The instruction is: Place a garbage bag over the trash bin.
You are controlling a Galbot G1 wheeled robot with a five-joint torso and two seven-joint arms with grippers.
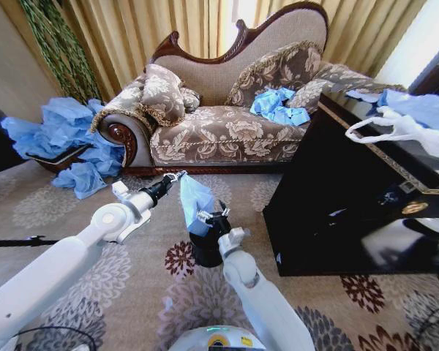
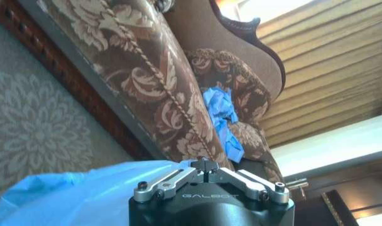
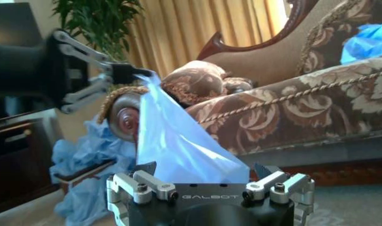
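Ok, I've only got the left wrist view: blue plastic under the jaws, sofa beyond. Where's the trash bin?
Observer: In the head view the trash bin stands on the carpet, directly under the right gripper.
Operator: Is the bag over it?
Observer: Not yet. The garbage bag hangs stretched from the left gripper down to the right gripper, above the bin.
Operator: Does the right one grip it?
Observer: The right wrist view shows its jaws spread, with the bag's lower end lying between them.
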